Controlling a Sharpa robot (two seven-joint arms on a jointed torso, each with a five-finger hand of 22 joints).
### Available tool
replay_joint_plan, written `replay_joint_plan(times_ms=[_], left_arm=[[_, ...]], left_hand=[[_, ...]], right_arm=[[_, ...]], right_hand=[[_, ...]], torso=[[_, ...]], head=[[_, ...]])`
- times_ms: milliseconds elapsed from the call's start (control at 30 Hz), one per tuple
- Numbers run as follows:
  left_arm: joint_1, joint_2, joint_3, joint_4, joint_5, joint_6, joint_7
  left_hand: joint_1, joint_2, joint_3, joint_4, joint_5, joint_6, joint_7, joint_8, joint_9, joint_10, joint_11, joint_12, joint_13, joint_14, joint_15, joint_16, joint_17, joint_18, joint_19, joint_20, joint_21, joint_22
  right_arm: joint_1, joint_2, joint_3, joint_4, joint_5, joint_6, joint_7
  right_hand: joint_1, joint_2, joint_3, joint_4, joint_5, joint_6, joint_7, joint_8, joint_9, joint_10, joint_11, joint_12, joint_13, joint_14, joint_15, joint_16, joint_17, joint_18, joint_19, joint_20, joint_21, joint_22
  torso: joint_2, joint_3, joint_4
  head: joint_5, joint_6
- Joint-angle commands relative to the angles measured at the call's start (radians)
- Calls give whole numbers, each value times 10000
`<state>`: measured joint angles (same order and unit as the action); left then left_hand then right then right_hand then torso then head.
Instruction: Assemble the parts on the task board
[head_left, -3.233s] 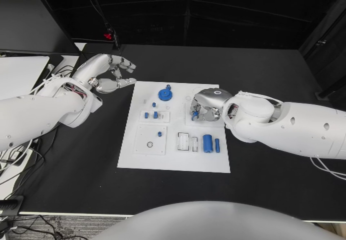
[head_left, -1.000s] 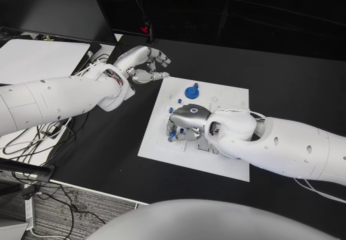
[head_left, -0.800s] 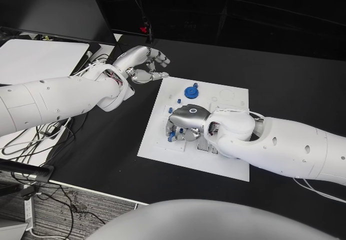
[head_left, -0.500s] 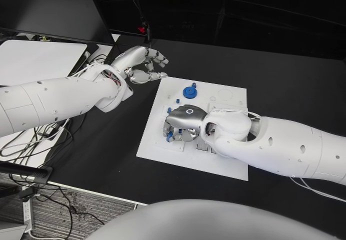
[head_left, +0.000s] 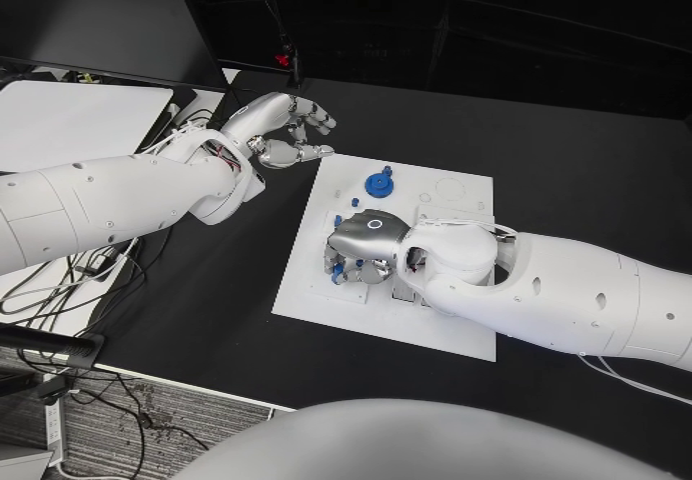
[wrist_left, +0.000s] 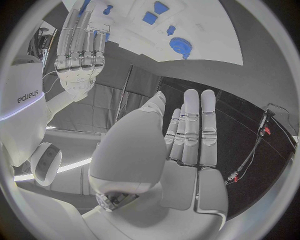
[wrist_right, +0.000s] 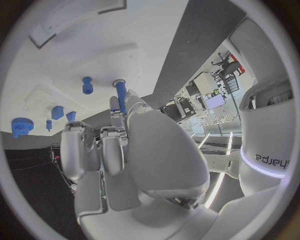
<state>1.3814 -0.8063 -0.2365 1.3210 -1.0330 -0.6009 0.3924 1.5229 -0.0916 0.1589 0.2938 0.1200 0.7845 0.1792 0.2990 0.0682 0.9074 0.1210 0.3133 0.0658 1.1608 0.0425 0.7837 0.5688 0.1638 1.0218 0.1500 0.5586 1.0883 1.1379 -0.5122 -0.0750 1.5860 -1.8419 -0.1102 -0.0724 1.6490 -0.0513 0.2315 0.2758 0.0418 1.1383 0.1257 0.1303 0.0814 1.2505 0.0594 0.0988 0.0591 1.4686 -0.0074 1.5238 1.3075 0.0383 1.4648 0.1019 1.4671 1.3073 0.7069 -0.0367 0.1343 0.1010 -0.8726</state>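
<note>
The board (head_left: 450, 215) lay in the middle of the head frame, tilted, on the black table (head_left: 577, 160). A blue gear (head_left: 381, 184) sat near its upper edge, with small blue pegs (head_left: 340, 220) just below and left of it. In the right wrist view a slim blue pin (wrist_right: 120, 97) stood pinched between the fingertips of the right hand (head_left: 366, 240), beside a short blue peg (wrist_right: 87, 85) on the white plate. That hand hovered over the board's left-centre part in the head frame, fingers curled down around the pin. The left hand (head_left: 277, 128) hung off the board toward the upper left, over the table, its fingers loosely spread and holding nothing.
</note>
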Motion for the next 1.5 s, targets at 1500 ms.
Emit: replay_joint_plan(times_ms=[1500], left_arm=[[12, 51, 9, -51, 47, 87, 87]], left_hand=[[-6, 83, -62, -16, 50, 58, 4, -24, 4, 50, -12, 38, -13, 67, 6, -62, -13, 180, 78, -38, -50, -17]], right_arm=[[-37, -675, -12, 431, 2133, -3030, 739]], right_hand=[[-1822, -1127, -1273, 146, 73, -2708, 973, -631, -147, -2650, 955, -105, 88, 199, 731, -653, -1275, 219, -270, 653, -943, 1258]], torso=[[-10, 2, -6]], head=[[-298, 0]])
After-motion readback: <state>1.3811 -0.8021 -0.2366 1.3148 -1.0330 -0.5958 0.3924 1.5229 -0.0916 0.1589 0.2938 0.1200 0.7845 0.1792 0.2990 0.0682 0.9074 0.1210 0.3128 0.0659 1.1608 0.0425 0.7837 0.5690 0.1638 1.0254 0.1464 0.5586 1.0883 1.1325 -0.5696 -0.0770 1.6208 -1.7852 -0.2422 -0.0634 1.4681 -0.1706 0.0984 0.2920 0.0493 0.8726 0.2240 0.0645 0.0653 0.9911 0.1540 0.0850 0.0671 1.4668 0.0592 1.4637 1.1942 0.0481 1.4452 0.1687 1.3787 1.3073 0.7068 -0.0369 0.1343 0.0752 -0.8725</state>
